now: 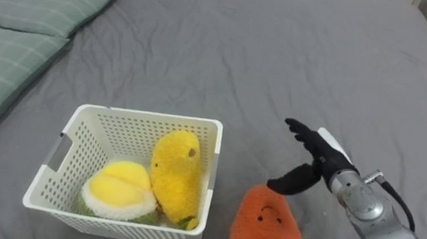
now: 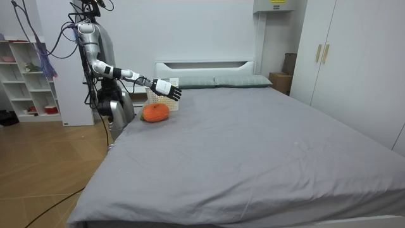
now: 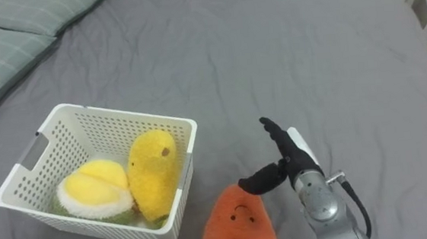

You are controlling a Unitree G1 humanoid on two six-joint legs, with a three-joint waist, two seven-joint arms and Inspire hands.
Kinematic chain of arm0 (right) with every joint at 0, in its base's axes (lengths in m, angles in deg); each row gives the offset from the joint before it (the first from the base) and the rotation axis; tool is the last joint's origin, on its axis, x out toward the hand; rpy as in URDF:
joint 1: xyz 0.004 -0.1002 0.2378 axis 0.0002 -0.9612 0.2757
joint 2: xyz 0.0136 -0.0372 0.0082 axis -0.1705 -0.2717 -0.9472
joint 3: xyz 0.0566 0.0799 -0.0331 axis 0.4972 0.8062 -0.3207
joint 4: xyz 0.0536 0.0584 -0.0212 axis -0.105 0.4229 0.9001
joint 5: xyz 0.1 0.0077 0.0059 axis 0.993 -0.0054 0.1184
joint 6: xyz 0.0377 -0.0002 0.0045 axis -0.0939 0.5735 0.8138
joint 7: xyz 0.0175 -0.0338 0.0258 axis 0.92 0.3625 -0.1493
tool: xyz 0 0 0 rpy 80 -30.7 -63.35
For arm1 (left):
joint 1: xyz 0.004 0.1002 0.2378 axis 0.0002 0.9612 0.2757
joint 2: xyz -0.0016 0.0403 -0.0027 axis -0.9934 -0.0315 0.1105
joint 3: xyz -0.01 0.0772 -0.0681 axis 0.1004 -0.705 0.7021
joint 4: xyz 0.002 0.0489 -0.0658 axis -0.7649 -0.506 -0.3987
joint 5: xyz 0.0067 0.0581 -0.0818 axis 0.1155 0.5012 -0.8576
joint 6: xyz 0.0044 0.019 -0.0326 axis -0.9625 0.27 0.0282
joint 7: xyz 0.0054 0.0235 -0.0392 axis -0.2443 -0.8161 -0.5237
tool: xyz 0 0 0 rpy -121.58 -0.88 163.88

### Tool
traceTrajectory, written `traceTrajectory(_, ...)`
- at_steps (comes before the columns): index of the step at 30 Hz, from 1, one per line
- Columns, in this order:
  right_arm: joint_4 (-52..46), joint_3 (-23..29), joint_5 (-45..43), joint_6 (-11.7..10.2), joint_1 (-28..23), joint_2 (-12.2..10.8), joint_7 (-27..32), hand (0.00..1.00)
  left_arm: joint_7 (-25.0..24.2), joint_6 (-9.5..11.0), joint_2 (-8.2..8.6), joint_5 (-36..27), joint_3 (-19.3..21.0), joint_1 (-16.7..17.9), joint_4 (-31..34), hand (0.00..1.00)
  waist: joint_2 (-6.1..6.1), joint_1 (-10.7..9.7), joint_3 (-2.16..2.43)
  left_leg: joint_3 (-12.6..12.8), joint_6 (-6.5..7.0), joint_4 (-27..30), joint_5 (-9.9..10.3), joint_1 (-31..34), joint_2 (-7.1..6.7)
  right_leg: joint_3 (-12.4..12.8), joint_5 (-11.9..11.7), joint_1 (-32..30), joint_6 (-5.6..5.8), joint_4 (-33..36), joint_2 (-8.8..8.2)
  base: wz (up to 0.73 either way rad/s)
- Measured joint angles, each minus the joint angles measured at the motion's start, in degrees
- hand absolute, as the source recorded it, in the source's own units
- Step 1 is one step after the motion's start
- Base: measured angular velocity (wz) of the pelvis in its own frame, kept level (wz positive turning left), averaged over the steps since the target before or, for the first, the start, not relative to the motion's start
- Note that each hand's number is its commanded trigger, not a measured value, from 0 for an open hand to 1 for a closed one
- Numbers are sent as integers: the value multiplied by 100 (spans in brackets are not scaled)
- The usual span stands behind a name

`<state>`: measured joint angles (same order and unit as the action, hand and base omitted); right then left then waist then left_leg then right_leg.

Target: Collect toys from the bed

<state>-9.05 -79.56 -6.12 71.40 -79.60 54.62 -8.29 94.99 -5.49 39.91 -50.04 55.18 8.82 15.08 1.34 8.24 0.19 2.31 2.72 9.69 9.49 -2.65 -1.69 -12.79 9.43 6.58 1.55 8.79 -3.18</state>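
Observation:
An orange plush toy with a small face lies on the grey bed just right of a white lattice basket. Inside the basket sit a yellow plush and a yellow-and-white round plush. My right hand hovers open just above and right of the orange toy, thumb pointing toward it, fingers straight. In the room view the orange toy rests near the bed's edge under my outstretched right hand, with the basket behind it.
Green checked pillows lie at the head of the bed, left of the basket. A wide stretch of grey bedcover spreads beyond the hand. In the room view I stand at the bedside by a white shelf.

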Motion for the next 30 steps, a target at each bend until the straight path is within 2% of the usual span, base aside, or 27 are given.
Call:
traceTrajectory(7,0,-237,-222,6,-211,6,-297,0,14,9,-22,4,-11,96,-6,0,55,0,2,-26,-2,-5,-1,-23,0,-23,0,38,0,-3,3,1)
traceTrajectory(10,5,-371,-240,27,-241,22,-454,0,22,-3,-91,1,-46,149,-48,0,142,9,-25,-65,-5,1,-2,-1,-3,-43,0,33,0,-13,6,4)
traceTrajectory(15,29,-592,-286,87,-239,27,-926,0,16,-254,-128,11,-287,162,-178,0,233,16,-49,-81,-7,-2,1,21,-5,-33,1,18,0,-27,12,0)
traceTrajectory(18,279,-658,-298,97,-167,20,-1146,0,-8,-320,-140,20,-416,181,-206,0,242,18,-54,-85,-7,-2,0,23,-5,-38,1,21,-1,-26,13,0)
traceTrajectory(21,388,-667,-310,200,-168,16,-1363,0,-51,-343,-154,15,-507,179,-218,0,243,20,-55,-87,-8,-3,0,24,-4,-39,1,20,0,-25,14,0)
traceTrajectory(30,395,-662,-473,275,-55,18,-1736,0,-174,-444,-157,16,-504,178,-232,0,301,25,-63,-77,-8,1,1,29,-8,-34,6,24,4,-49,11,0)
